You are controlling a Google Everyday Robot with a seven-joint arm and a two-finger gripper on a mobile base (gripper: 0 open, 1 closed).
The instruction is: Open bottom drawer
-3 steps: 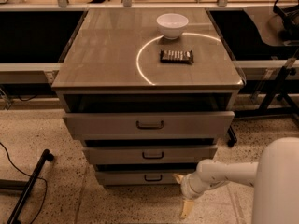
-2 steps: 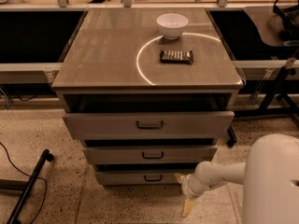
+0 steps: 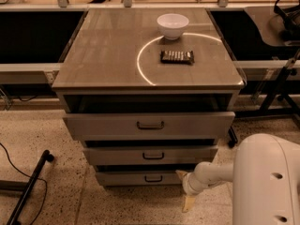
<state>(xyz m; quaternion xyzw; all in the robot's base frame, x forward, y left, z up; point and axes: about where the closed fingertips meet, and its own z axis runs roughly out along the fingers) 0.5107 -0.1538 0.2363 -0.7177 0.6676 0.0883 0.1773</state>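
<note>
The grey cabinet (image 3: 147, 67) has three drawers. The bottom drawer (image 3: 122, 178) is the lowest and shallowest front, with a small dark bar handle (image 3: 153, 178). It stands less far out than the middle drawer (image 3: 117, 155) above it. My gripper (image 3: 184, 189) hangs low at the bottom drawer's right end, to the right of the handle and apart from it. One tan finger (image 3: 181, 174) points up by the drawer's right corner and the other (image 3: 188, 204) points down toward the floor. The gripper is open and holds nothing.
A white bowl (image 3: 172, 25) and a dark snack bar (image 3: 177, 56) lie on the cabinet top. The top drawer (image 3: 93, 124) stands partly out. My white arm body (image 3: 267, 182) fills the lower right. A black stand leg (image 3: 28, 186) lies on the speckled floor at left.
My white arm body has swung left and fills more of the lower right. The gripper stays by the bottom drawer's right end, and its upper finger still shows. The drawers have not moved.
</note>
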